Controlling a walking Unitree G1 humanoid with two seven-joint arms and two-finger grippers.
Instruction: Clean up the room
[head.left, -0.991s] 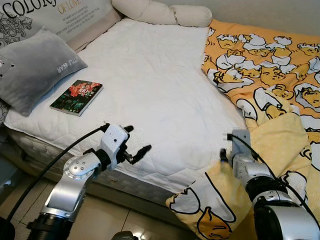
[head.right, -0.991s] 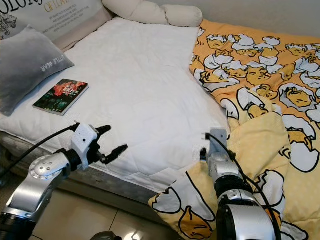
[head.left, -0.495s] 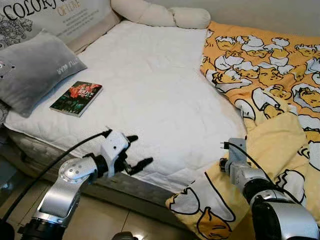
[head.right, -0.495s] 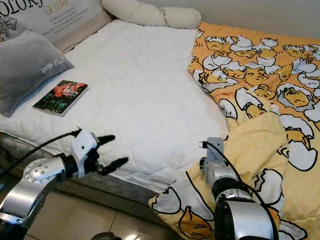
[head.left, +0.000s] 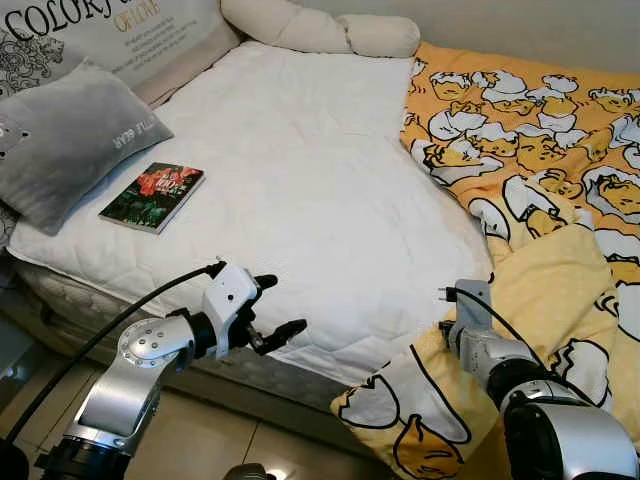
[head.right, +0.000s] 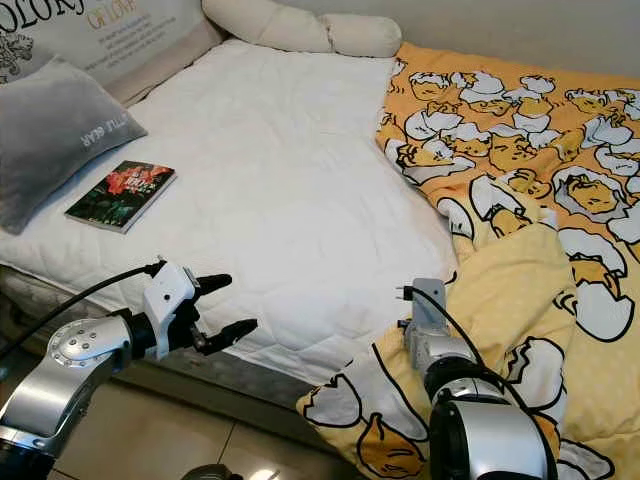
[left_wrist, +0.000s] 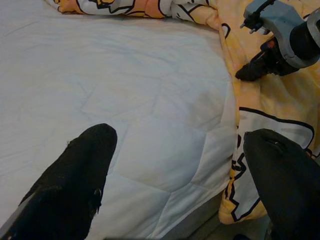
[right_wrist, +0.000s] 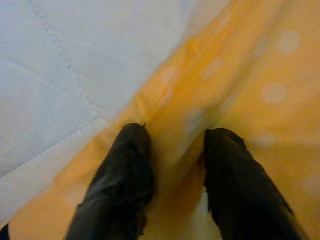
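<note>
A yellow blanket (head.left: 520, 150) with a cartoon print covers the right half of the bed, and one corner (head.left: 400, 410) hangs over the front edge. My right gripper (right_wrist: 177, 132) is at that front fold, its black fingers (right_wrist: 125, 165) pinched on a ridge of the yellow cloth. My left gripper (head.left: 283, 303) hovers open at the front edge of the white mattress (head.left: 300, 170), holding nothing. In the left wrist view, its fingers (left_wrist: 80, 175) point across the mattress toward the right gripper (left_wrist: 250, 70). A book (head.left: 153, 194) with a dark cover lies on the mattress to the left.
A grey cushion (head.left: 75, 135) rests at the bed's left end against a printed headboard cushion (head.left: 120, 25). Cream bolster pillows (head.left: 320, 28) lie along the far edge by the wall. Tiled floor (head.left: 210, 440) runs under my arms in front of the bed.
My right gripper has dropped a little and drawn back toward me at the blanket's fold. My left gripper has sunk slightly and stays open. The book has not moved.
</note>
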